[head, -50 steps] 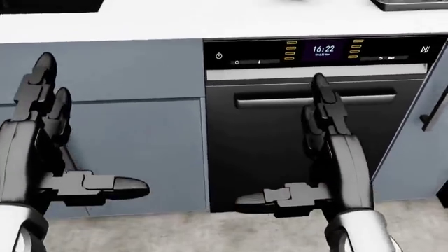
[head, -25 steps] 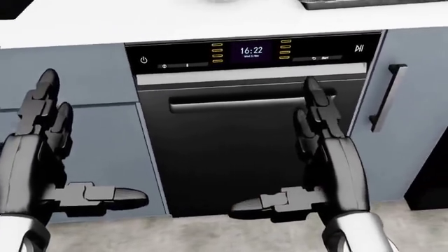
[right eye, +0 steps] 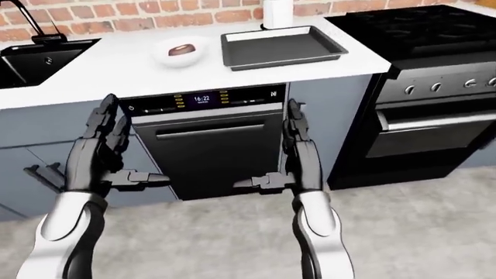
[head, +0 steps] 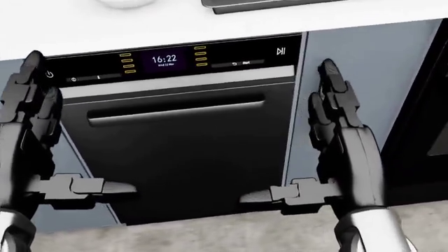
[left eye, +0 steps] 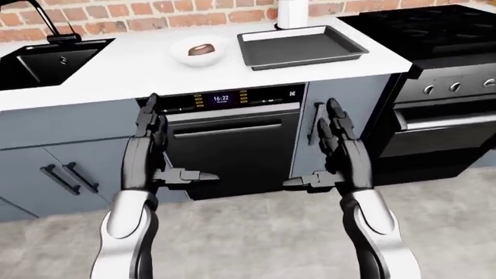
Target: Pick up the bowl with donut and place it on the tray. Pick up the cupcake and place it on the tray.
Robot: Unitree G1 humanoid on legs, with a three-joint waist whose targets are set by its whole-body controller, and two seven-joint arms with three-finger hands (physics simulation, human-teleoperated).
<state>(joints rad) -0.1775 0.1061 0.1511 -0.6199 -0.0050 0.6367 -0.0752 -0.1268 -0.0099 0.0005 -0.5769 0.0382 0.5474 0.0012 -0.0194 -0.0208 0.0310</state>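
A white bowl (left eye: pixel 199 51) with a brown donut (left eye: pixel 200 49) in it stands on the white counter (left eye: pixel 116 72), just left of a dark tray (left eye: pixel 298 47). No cupcake shows in any view. My left hand (left eye: pixel 159 152) and right hand (left eye: pixel 329 151) are both open and empty, fingers pointing up and thumbs pointing inward. They hang below the counter edge, before a black dishwasher (left eye: pixel 232 145). In the head view only the lower rims of the bowl (head: pixel 126 3) and the tray (head: pixel 259 4) show at the top.
A black sink (left eye: pixel 42 61) is set in the counter at the left. A black stove with an oven (left eye: pixel 434 87) stands at the right. A white cylinder (left eye: pixel 292 13) stands behind the tray against the brick wall. Grey cabinet doors (left eye: pixel 70 168) flank the dishwasher.
The whole head view has shifted: the dishwasher has slid left in the picture, so the camera has moved right. Both hands keep the same open pose.
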